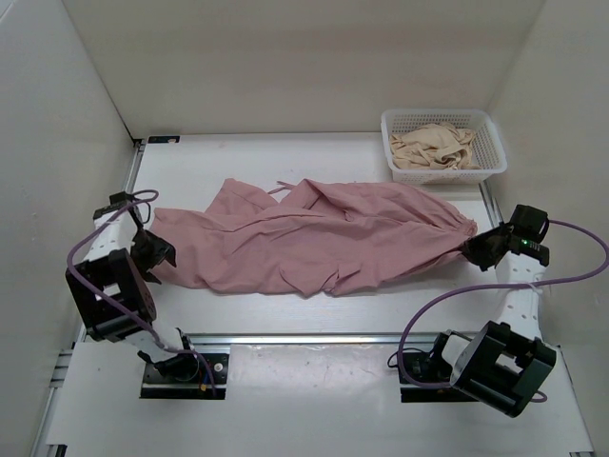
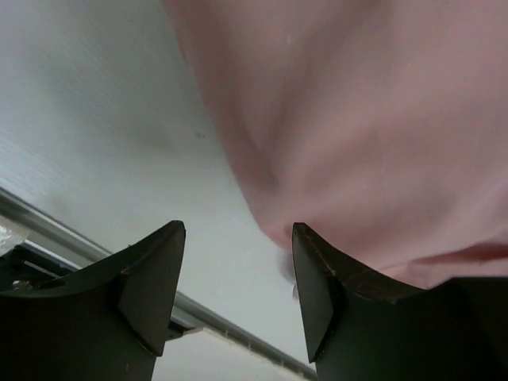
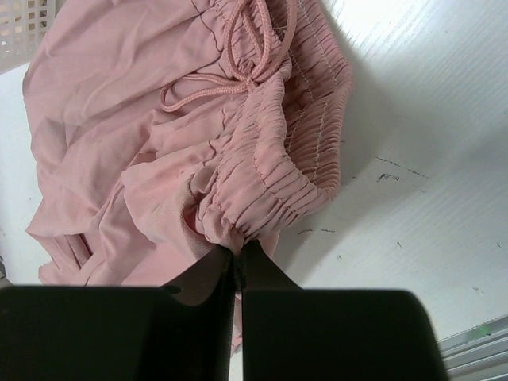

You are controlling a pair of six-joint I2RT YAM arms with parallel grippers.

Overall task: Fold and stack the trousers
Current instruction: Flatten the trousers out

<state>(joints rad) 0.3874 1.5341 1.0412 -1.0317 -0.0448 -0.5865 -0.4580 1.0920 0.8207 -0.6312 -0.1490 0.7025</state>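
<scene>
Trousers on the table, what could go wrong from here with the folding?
1. The left jaws stand open with the trousers barely between them: closing may catch little.
2. The right jaws pinch only the waistband edge; a pull might slip it.
3. The loose drawstring could snag.

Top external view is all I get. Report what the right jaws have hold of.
Observer: The right wrist view shows the right jaws shut on the gathered elastic waistband of the trousers.
Operator: Now give me the drawstring.
Observer: The drawstring lies knotted on the fabric beyond the jaws, not pinched in them.
Operator: Check the left jaws.
Observer: In the left wrist view the left jaws stand open. Bare table shows between them, and the pink fabric's edge lies beside one finger only.
</scene>
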